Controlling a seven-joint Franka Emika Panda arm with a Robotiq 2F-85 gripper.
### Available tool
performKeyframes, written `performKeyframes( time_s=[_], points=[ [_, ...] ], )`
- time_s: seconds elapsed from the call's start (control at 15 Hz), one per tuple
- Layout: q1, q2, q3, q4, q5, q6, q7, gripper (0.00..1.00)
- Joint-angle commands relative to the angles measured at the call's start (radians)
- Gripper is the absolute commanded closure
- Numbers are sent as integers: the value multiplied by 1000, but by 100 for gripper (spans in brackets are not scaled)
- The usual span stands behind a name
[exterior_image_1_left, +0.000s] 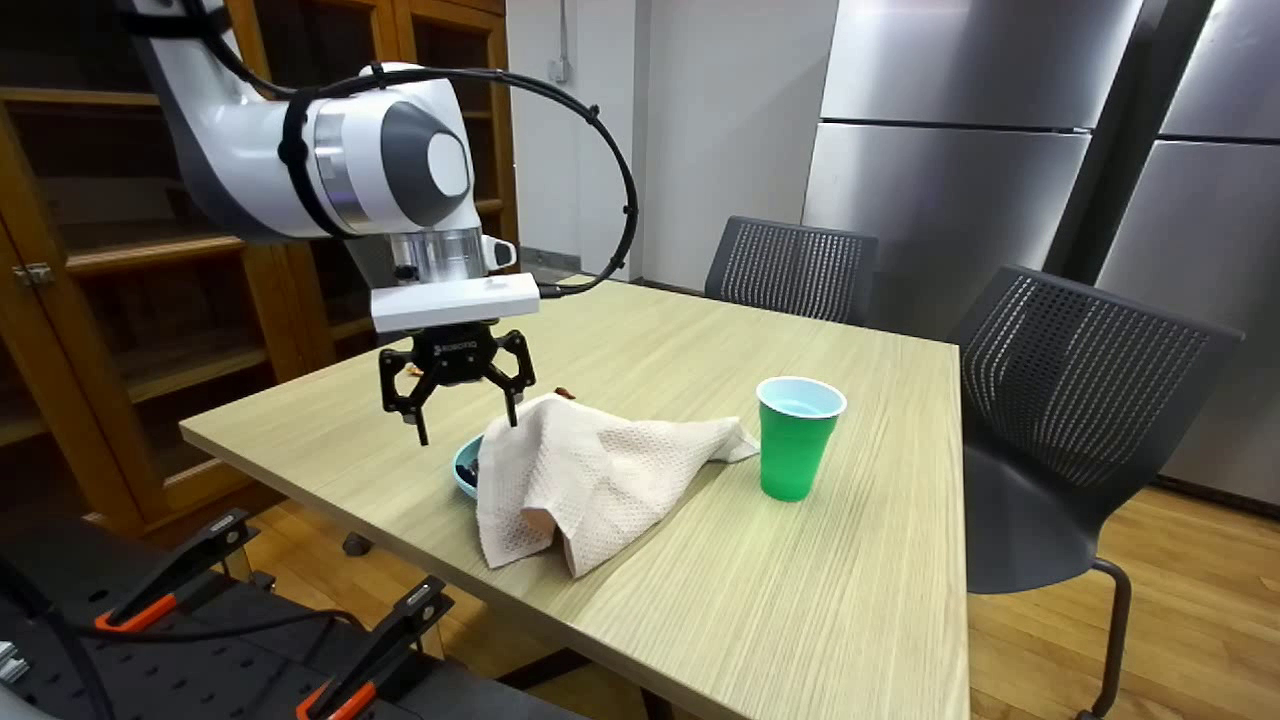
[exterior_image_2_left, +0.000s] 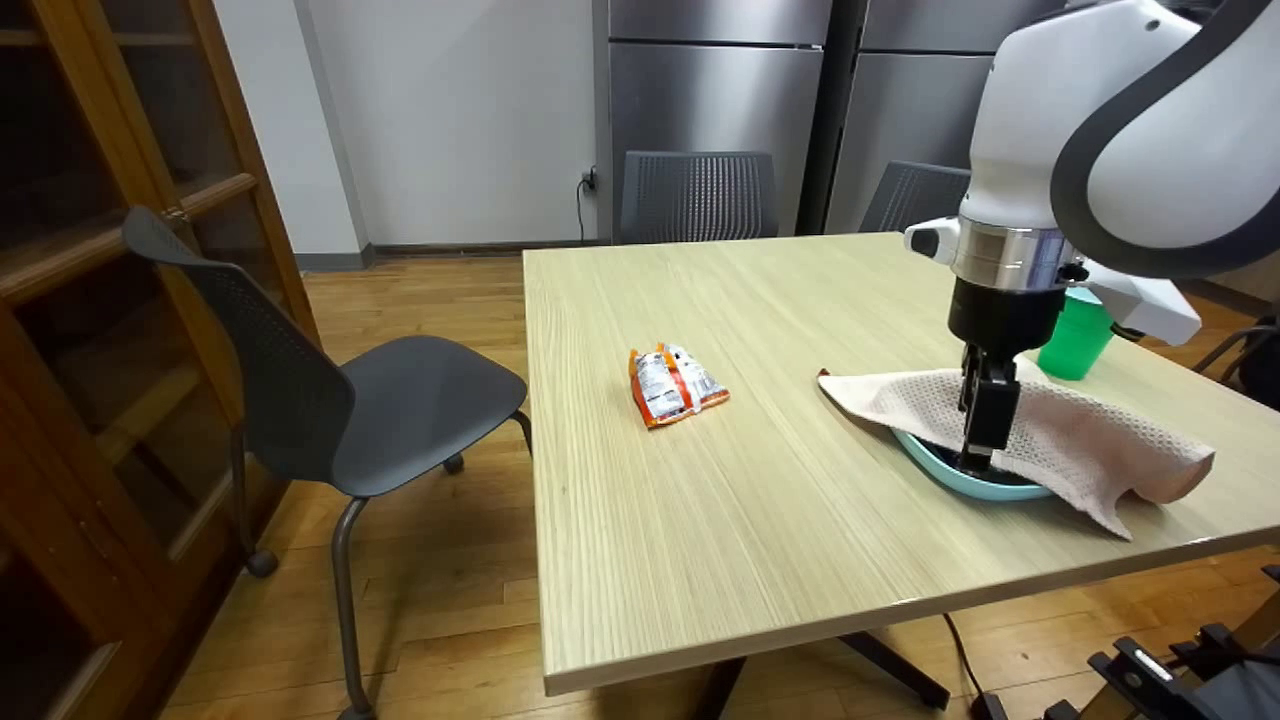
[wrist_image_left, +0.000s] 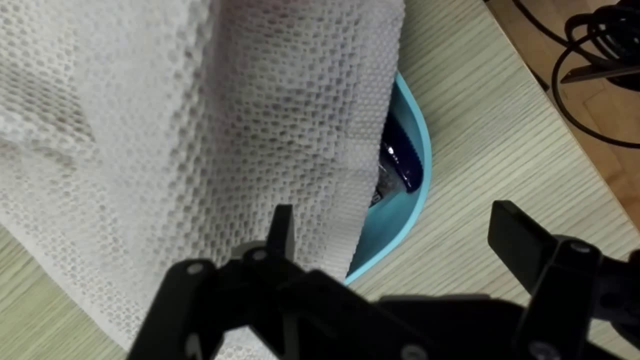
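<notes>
My gripper (exterior_image_1_left: 467, 430) is open with nothing between its fingers; it also shows side-on in an exterior view (exterior_image_2_left: 985, 440) and in the wrist view (wrist_image_left: 393, 207). It hangs over the edge of a light blue bowl (wrist_image_left: 425, 150), with one finger over the cloth and the other over bare table. A pale, textured cloth (exterior_image_1_left: 610, 470) is draped over most of the bowl and onto the table; it fills much of the wrist view (wrist_image_left: 280, 125). A dark blue shiny item (wrist_image_left: 402, 155) and part of a clear wrapper lie in the bowl. The cloth hides the rest.
A green cup (exterior_image_1_left: 795, 450) stands upright beyond the cloth's end. An orange and white snack bag (exterior_image_2_left: 672, 385) lies on the wooden table (exterior_image_2_left: 640, 560). A small reddish piece (exterior_image_1_left: 564, 393) shows at the cloth's edge. Dark chairs (exterior_image_2_left: 420, 410) stand around the table.
</notes>
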Motion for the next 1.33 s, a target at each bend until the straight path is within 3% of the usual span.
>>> performKeyframes(
  time_s=[0.0,0.53,1.27],
  points=[
    [43,-25,-25,-7,-61,9,108,0],
    [76,39,-48,57,-64,70,220,0],
    [200,205,-173,209,-113,118,364,0]
  ],
)
